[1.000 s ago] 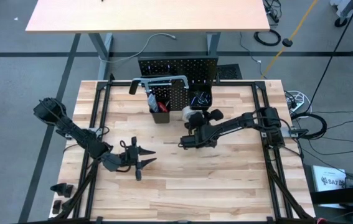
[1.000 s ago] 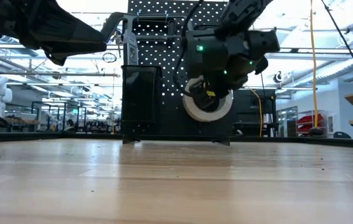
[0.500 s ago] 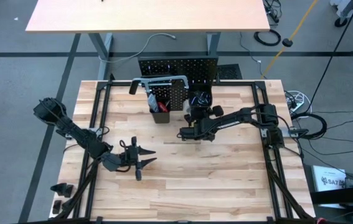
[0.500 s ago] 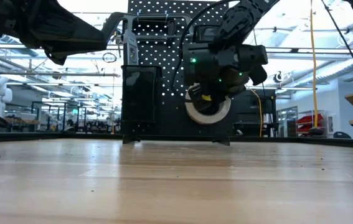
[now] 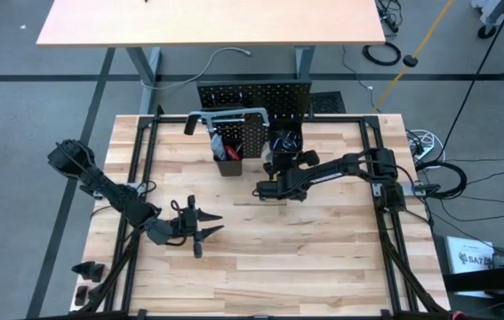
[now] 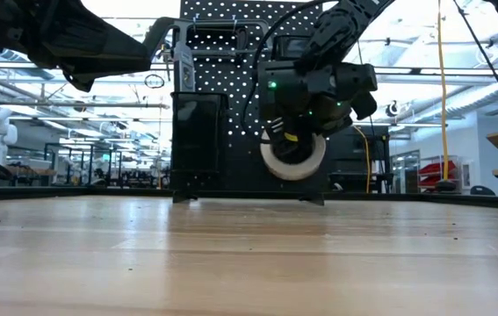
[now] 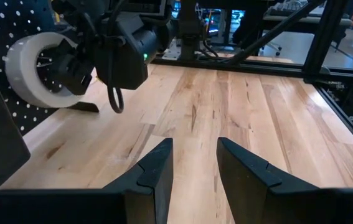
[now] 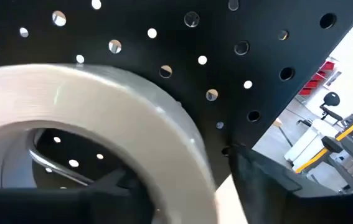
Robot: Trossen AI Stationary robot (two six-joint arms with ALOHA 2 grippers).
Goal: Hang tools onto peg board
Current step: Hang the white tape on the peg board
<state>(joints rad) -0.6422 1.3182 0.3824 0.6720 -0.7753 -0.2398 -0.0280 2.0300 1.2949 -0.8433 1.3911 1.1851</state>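
Note:
The peg board (image 5: 256, 96) stands upright at the table's far side. On it are a grey hacksaw (image 5: 225, 116) and a bin (image 5: 227, 160) holding a red-handled tool. The white tape roll (image 6: 294, 165) hangs flat against the board (image 8: 238, 37), and a wire hook (image 8: 58, 163) shows through its hole. My right gripper (image 5: 275, 169) is at the roll, open, with one finger in the hole and one outside the rim. My left gripper (image 7: 192, 168) hovers open and empty over the table's near left (image 5: 204, 231). My right gripper reaches level from the near side toward the board, one finger inside the tape roll's hole (image 8: 70, 205) and the other finger (image 8: 269, 186) outside. A gap shows between the outer finger and the roll's rim (image 8: 195, 168). Whether the inner finger touches the roll I cannot tell.
A second black bin (image 5: 285, 140) is fixed to the board right of the roll. Black frame rails (image 5: 376, 204) run along the table's sides. Bare wood lies between the two arms (image 5: 260, 249). Small dark parts sit at the near left corner (image 5: 87, 271).
My right gripper has carried the tape roll toward the far edge, up against the peg board, rolling slightly, and has then kept still. From above, the roll is now partly hidden under the gripper.

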